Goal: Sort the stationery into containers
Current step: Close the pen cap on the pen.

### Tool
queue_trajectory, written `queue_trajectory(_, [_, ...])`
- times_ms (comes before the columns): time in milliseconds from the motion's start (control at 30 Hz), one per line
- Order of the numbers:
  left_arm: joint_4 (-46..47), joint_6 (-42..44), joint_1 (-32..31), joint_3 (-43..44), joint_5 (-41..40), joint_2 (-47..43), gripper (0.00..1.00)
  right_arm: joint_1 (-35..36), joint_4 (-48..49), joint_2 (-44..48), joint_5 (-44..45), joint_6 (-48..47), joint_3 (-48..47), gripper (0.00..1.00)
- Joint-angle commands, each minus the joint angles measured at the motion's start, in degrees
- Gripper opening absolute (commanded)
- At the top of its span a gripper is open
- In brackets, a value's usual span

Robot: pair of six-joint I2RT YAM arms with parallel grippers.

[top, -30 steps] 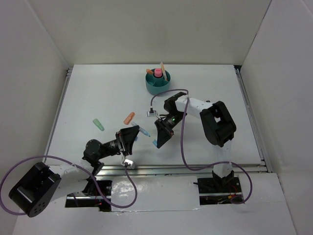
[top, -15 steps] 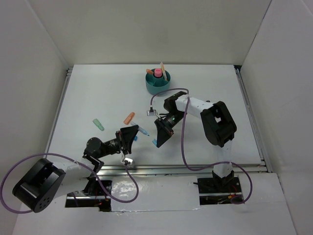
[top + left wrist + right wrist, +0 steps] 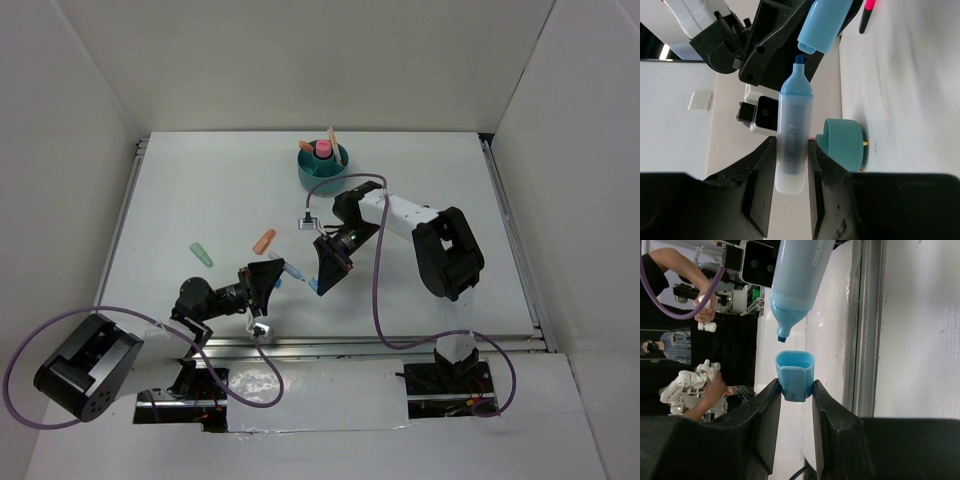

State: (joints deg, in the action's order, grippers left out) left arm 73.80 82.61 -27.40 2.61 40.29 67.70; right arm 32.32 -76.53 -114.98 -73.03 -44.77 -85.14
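Note:
My left gripper [image 3: 791, 167] is shut on the clear barrel of a blue marker [image 3: 792, 135], well above the table's middle. The marker [image 3: 292, 270] has its bare tip pointing right. Facing it, my right gripper [image 3: 794, 390] is shut on the marker's blue cap [image 3: 795, 374], its open end toward the tip. A small gap separates tip and cap [image 3: 824, 25]. The marker [image 3: 800, 280] fills the top of the right wrist view. The teal container [image 3: 323, 166] stands at the back with pink and orange stationery upright in it. It also shows behind the marker as a teal container [image 3: 842, 145].
An orange stub [image 3: 264, 240] and a mint green stub [image 3: 202, 254] lie on the white table left of the grippers. A pink and black pen [image 3: 867, 12] lies on the table in the left wrist view. White walls enclose three sides.
The right gripper has carried the cap up and left toward the marker's tip, narrowing the gap. The left arm's elbow has shifted; its gripper still holds the marker.

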Motion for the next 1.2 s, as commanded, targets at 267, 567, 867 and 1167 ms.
queue_trajectory(267, [15.1, 0.6, 0.7, -3.3, 4.4, 3.2, 0.00, 0.0, -6.3, 1.4, -1.5, 0.9, -3.8, 0.01])
queue_trajectory(567, [17.3, 0.1, 1.2, -3.1, 3.2, 5.5, 0.00, 0.2, -6.3, 1.4, -1.1, 0.1, -0.3, 0.01])
queue_trajectory(867, [17.6, -0.1, 2.3, -1.6, 4.3, 5.6, 0.00, 0.6, -6.3, 0.0, 0.0, -0.5, 1.6, 0.01])
queue_trajectory(1167, [15.8, 0.0, 2.2, -1.3, 4.8, 4.4, 0.00, 2.0, -6.3, -2.0, 0.3, 0.6, -0.9, 0.01])
